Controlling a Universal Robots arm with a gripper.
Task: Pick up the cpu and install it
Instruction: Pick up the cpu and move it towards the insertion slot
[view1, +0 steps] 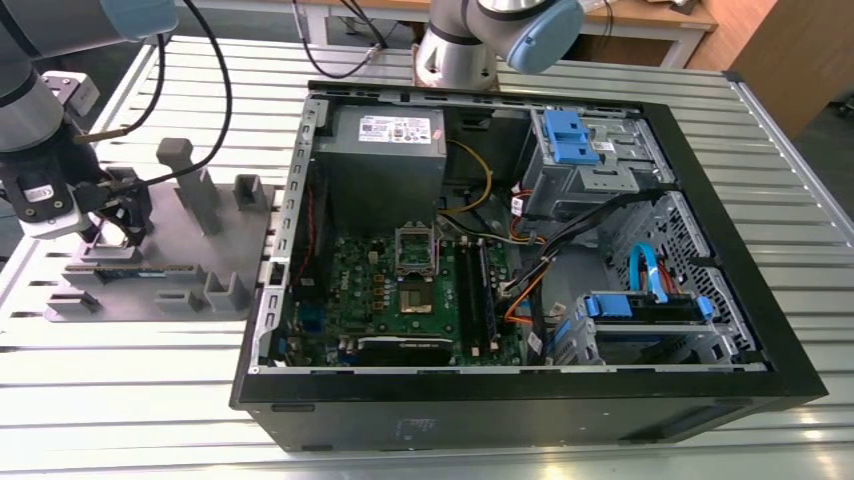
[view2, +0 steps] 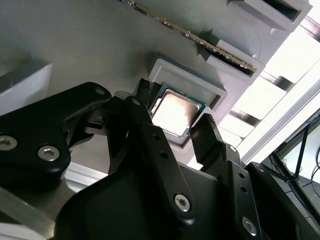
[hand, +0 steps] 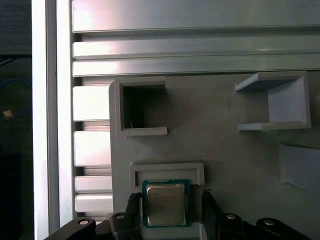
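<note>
The cpu (hand: 166, 204) is a small square chip with a silvery top, lying flat in a shallow grey holder (hand: 167, 169) on the grey fixture plate (view1: 220, 255). In both wrist views my gripper (hand: 169, 196) is open, with one black finger on each side of the chip (view2: 174, 114) and close to its edges. One finger (view2: 146, 116) looks nearly against the chip; a small gap shows at the other finger (hand: 206, 197). In the exterior view the gripper (view1: 114, 235) hangs low over the plate at the exterior view's left. The motherboard socket (view1: 416, 255) lies inside the open computer case (view1: 534, 390).
A green memory stick (view1: 127, 270) stands in a slot on the plate close to the gripper. Several grey upright holders (view1: 187, 170) rise from the plate. A second arm's base (view1: 461, 45) stands behind the case. Cables and blue drive brackets (view1: 567, 135) crowd the case's right half.
</note>
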